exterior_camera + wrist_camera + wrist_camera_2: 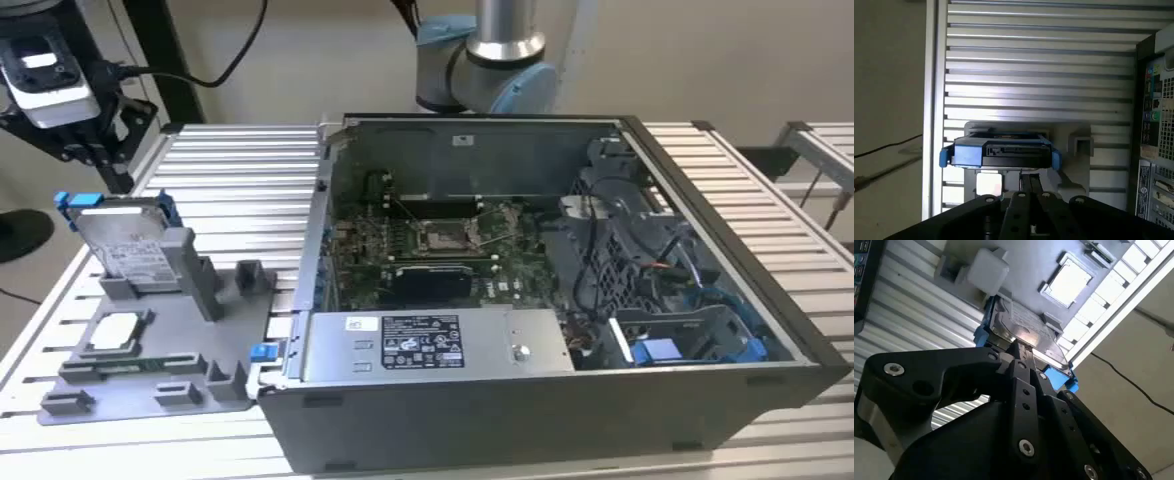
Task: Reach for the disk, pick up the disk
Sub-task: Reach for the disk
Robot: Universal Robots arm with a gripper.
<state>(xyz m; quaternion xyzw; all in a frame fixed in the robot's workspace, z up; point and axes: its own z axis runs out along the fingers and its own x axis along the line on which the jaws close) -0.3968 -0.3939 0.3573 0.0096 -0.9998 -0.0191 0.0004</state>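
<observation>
black gripper (1016, 346), pinched shut, hovers above the flat, rectangular silver-metal disk (1028, 326), blue-framed.

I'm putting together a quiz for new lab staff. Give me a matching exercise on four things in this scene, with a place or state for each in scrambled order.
Things:
1. the disk
2. the CPU chip
3. the computer case
4. the pincer

Places or states:
A. lies flat on the gray tray
B. open on top, with the circuit board showing
C. poised just above the disk
D. stands on edge in a slot of that tray

Pairs: 1-D, 2-A, 3-B, 4-C
</observation>
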